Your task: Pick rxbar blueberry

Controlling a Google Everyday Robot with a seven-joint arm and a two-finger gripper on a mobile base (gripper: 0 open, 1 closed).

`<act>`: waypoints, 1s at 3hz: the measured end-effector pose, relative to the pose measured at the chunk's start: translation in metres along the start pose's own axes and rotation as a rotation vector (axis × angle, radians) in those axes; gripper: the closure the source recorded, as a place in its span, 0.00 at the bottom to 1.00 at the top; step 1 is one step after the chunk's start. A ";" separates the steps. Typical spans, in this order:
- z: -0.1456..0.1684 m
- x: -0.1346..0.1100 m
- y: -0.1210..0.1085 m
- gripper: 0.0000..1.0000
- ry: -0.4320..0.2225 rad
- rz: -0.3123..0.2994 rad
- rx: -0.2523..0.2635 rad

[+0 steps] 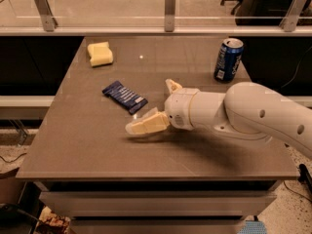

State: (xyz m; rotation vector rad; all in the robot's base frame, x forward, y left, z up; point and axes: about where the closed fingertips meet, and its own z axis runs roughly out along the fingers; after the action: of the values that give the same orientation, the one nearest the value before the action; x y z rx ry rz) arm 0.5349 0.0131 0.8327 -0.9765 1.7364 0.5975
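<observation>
gripper (149, 106), spread, hovers over the brown table (87, 145) near rxbar blueberry (124, 96).

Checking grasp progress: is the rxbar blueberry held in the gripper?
No, the rxbar blueberry lies flat on the table, with the open gripper close beside it.

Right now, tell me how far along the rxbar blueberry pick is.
Done: the gripper sits just beside the rxbar blueberry, at the end nearest the arm, with its fingers spread open. In hand: nothing; the bar lies flat on the table, ungrasped. Left: straddle the bar, close on it and lift. The yellow sponge and blue can stand well apart from it.
</observation>
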 end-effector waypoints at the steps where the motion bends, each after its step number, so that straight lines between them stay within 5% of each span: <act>1: 0.026 -0.010 -0.001 0.00 -0.025 -0.012 -0.027; 3: 0.048 -0.011 -0.007 0.00 -0.048 -0.006 -0.046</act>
State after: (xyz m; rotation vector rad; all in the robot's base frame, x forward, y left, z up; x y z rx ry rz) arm 0.5674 0.0497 0.8257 -0.9913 1.6835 0.6543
